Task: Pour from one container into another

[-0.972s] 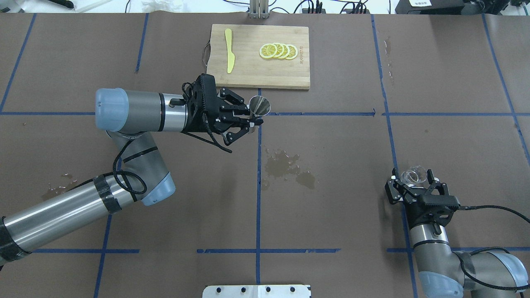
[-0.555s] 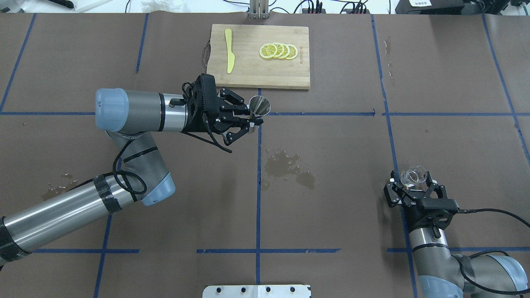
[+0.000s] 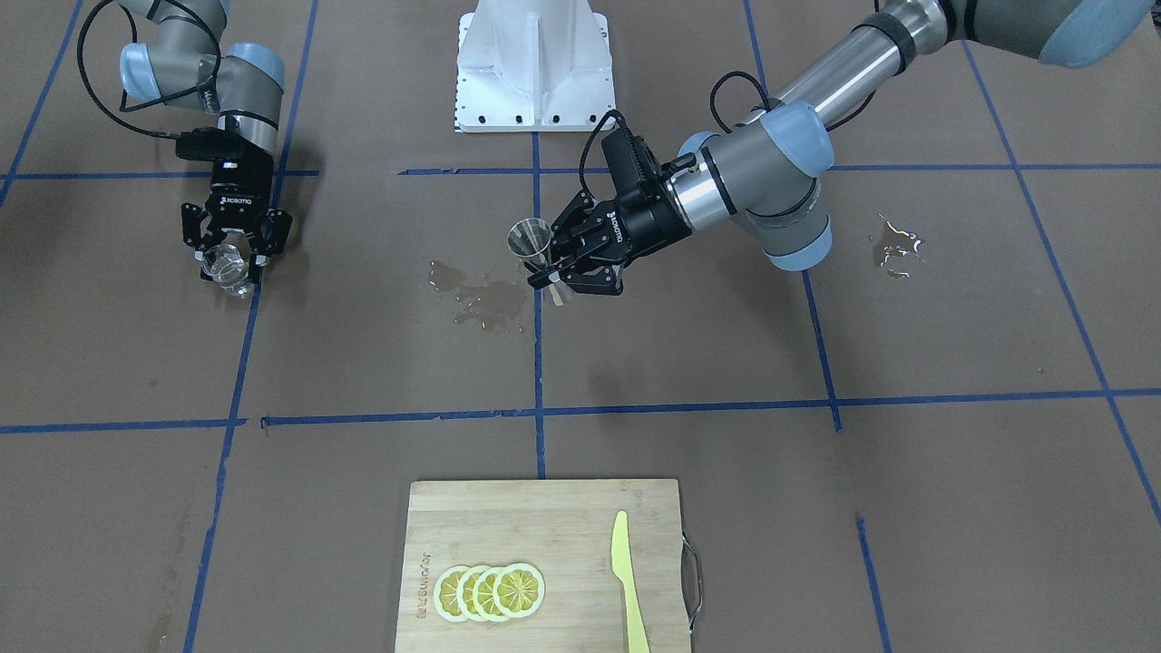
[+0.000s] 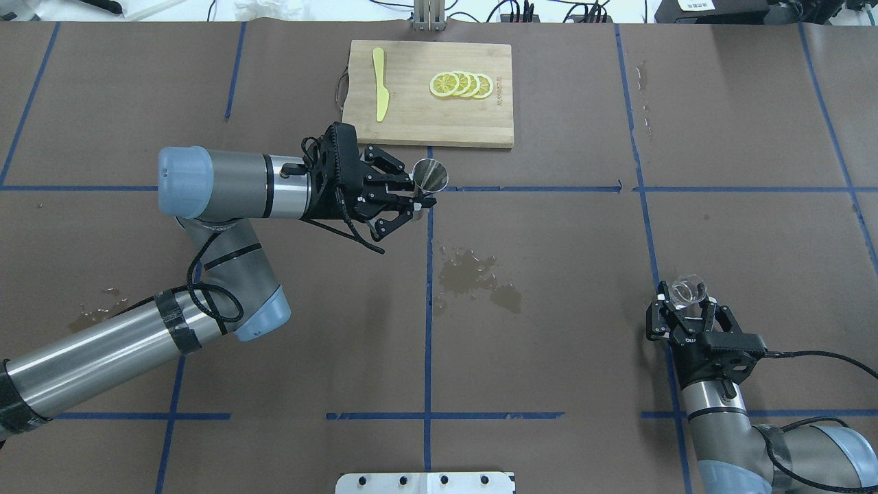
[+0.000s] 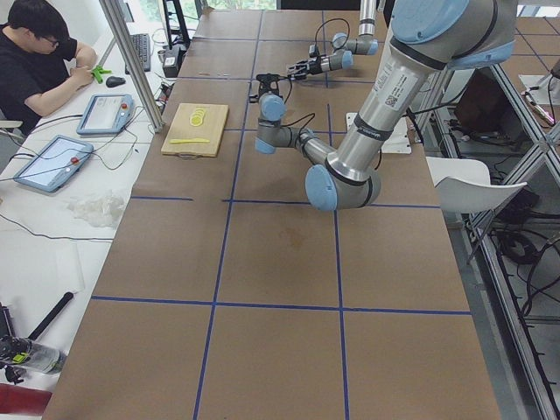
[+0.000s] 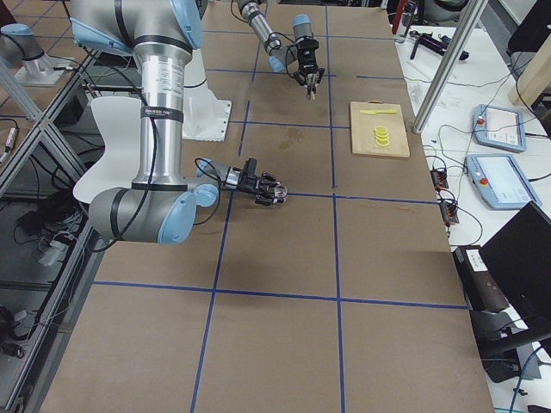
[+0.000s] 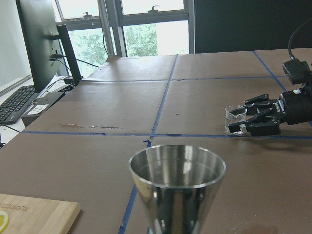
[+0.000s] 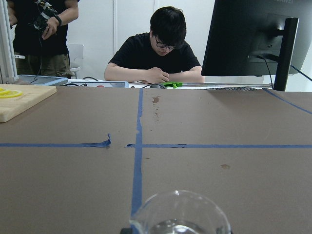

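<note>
Altogether one beaker (image 4: pixel 686 291), one jigger (image 4: pixel 430 175).

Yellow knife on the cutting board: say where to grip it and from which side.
Best by the handle, the end of the yellow knife farther from the robot, tool coming straight down, fingers across its width. It lies flat on the cutting board, so a side approach likely could not get under it.

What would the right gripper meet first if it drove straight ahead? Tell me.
Nothing, it seems: ahead of the right gripper and its beaker lies only bare table; the cutting board sits well to the left. Depth is hard to judge.
</note>
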You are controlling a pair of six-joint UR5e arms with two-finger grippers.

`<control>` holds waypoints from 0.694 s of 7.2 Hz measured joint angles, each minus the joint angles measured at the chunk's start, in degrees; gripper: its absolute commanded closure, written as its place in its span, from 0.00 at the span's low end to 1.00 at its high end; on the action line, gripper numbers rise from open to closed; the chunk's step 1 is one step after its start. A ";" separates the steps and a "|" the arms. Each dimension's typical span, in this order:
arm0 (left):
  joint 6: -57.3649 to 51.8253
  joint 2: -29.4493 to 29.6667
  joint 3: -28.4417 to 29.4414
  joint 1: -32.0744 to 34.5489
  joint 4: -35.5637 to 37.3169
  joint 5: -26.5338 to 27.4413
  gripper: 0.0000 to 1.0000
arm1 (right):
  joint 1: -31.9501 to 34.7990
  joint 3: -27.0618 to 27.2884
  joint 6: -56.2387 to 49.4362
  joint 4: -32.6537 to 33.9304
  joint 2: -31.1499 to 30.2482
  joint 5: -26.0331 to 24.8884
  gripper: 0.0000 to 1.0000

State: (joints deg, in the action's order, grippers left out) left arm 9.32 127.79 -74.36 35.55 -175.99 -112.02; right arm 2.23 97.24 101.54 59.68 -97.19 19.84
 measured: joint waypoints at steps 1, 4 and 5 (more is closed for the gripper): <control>0.00 0.00 0.00 -0.03 0.00 -0.02 1.00 | -0.03 -0.02 0.04 0.00 -0.05 -0.02 0.86; 0.02 0.00 -0.11 0.04 -0.17 -0.04 1.00 | -0.17 0.28 -0.02 -0.30 -0.09 -0.21 1.00; 0.06 -0.03 -0.11 0.04 -0.45 -0.04 1.00 | -0.19 0.63 -0.12 -0.82 -0.05 -1.10 1.00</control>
State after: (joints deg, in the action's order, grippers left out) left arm 9.38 127.76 -74.46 35.59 -176.44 -112.06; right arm 2.04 97.87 101.42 58.86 -97.24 18.74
